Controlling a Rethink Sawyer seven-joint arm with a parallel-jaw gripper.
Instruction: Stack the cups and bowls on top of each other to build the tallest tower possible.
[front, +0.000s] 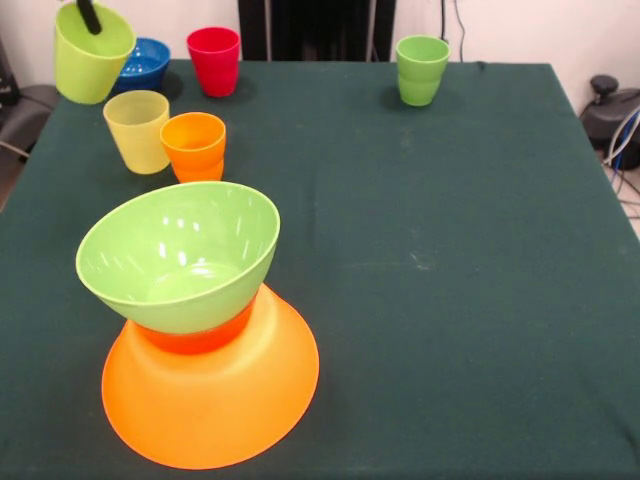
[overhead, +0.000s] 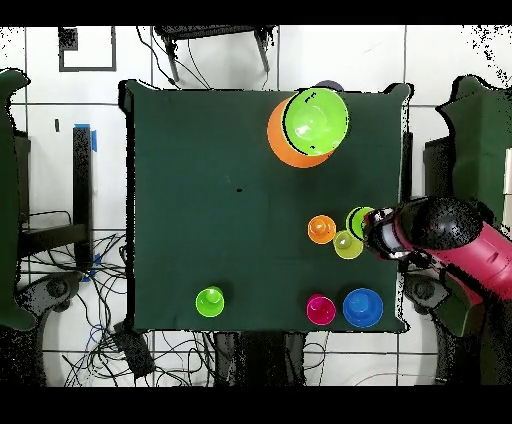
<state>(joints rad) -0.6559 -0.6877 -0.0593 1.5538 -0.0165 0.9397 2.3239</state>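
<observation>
The tower stands at the near left: a very large orange bowl (front: 210, 400), upside down, carries a small orange-red bowl (front: 195, 340) and a lime green bowl (front: 180, 255), which sits upright and tilted. My gripper (front: 86, 14) is shut on a lime green cup's (front: 92, 58) rim, one finger inside. It holds the cup tilted above the table's far left edge. A yellow cup (front: 137, 130), orange cup (front: 194, 146), red cup (front: 214, 60), darker green cup (front: 421, 68) and small blue bowl (front: 145, 62) stand on the table. No purple bowl shows.
The dark green tablecloth (front: 450, 280) covers the whole table. In the overhead view my red arm (overhead: 450, 235) reaches in over the right edge, with the gripper (overhead: 372, 228) beside the yellow cup (overhead: 347, 244) and the orange cup (overhead: 321, 229). Cables lie on the floor around the table.
</observation>
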